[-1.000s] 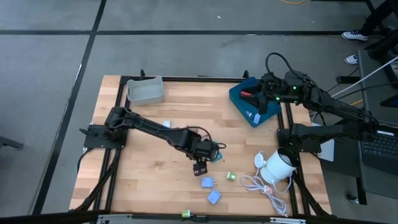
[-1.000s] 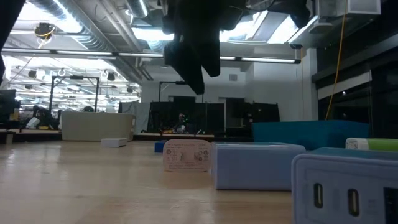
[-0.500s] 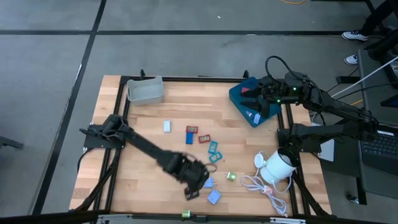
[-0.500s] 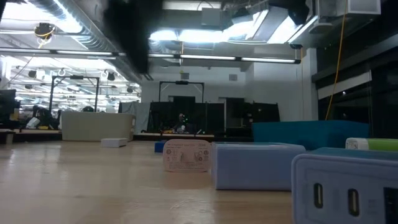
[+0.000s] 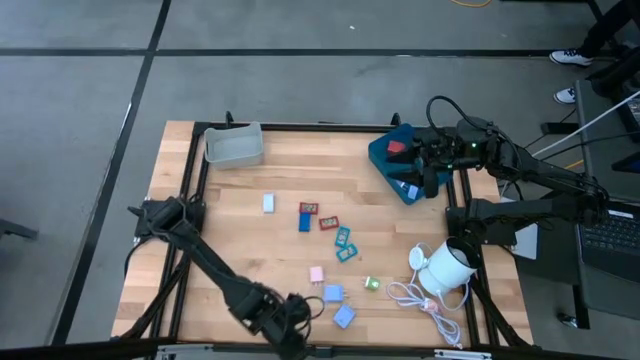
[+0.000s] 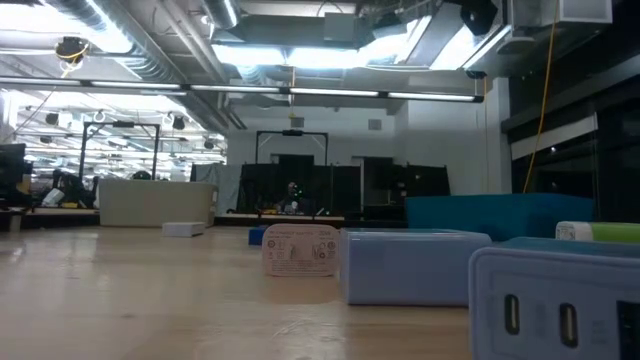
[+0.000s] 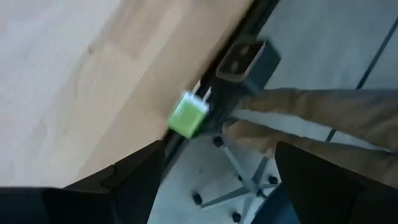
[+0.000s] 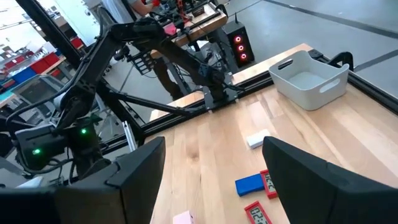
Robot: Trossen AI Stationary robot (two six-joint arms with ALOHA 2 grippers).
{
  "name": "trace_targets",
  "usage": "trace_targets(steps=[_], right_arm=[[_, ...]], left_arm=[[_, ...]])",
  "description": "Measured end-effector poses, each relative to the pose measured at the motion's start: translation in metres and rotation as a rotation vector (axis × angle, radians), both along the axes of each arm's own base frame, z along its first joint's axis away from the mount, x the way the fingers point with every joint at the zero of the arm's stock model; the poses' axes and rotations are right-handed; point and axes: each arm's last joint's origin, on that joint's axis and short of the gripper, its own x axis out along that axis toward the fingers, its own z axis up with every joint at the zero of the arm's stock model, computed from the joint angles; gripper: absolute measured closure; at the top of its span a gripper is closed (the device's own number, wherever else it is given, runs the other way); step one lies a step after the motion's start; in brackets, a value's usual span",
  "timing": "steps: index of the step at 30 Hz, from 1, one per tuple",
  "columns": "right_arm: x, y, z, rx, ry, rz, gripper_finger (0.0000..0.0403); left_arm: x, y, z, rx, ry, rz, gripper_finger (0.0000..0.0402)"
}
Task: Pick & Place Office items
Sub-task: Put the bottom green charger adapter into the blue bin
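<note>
Small office items lie flat on the wooden table in the high view: a light blue piece (image 5: 268, 203), a dark blue one (image 5: 304, 222), red ones (image 5: 328, 222), teal ones (image 5: 342, 237), a pink one (image 5: 316, 274), two light blue blocks (image 5: 333, 294) and a green bit (image 5: 371, 284). My left gripper (image 5: 290, 338) (image 7: 217, 186) hangs open at the table's near edge, near a green plug block (image 7: 188, 115) sitting at that edge. My right gripper (image 5: 428, 182) (image 8: 211, 180) is open and empty above the blue tray (image 5: 385, 160), which holds a red piece (image 5: 397, 147).
A grey tray (image 5: 235, 147) stands at the far left corner. A white round object (image 5: 447, 266) with a coiled cable (image 5: 420, 298) sits at the near right. Beyond the near edge are a chair base (image 7: 239, 186) and a person's tan-clad limbs (image 7: 311, 118).
My left arm has swung from the middle of the table toward the near edge, and its gripper now hangs at that edge. The red, teal, dark blue and pink pieces it covered show again. The arm has left the low view.
</note>
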Motion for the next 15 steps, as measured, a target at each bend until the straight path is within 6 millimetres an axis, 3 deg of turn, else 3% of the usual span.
trace_targets(steps=[7,15], right_arm=[[0.000,0.000,0.000,0.000,0.000,0.000,0.0126],[0.000,0.000,0.000,0.003,-0.001,0.011,0.0126]], left_arm=[[0.004,-0.013,-0.033,0.046,0.028,-0.146,0.0105],[0.012,-0.015,-0.042,0.111,-0.054,-0.287,0.0106]])
